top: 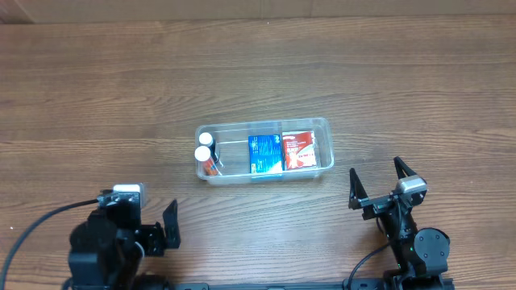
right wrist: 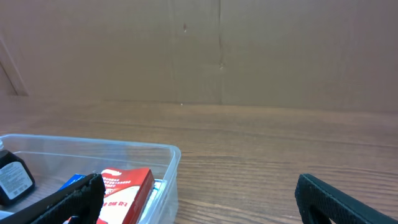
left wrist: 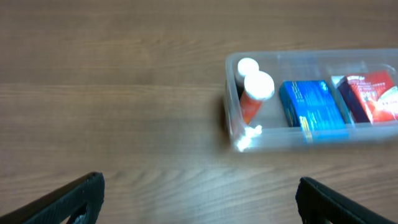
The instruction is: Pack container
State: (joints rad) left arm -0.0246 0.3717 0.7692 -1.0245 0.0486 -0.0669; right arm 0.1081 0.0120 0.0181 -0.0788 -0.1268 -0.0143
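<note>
The clear plastic container (top: pixel 322 125) sits mid-table. It holds two white-capped bottles (top: pixel 204 151) at its left end, a blue box (top: pixel 264 153) in the middle and a red box (top: pixel 299 149) at its right end. My left gripper (top: pixel 169 228) is open and empty near the front left, well short of the container (left wrist: pixel 233 121). My right gripper (top: pixel 377 181) is open and empty at the front right, just right of the container's right end (right wrist: pixel 173 163). The red box (right wrist: pixel 127 186) also shows in the right wrist view.
Brown wooden table (top: pixel 121 89). A cardboard wall (right wrist: pixel 199 50) stands behind the far table edge in the right wrist view. A black cable (top: pixel 32 229) runs from the left arm base.
</note>
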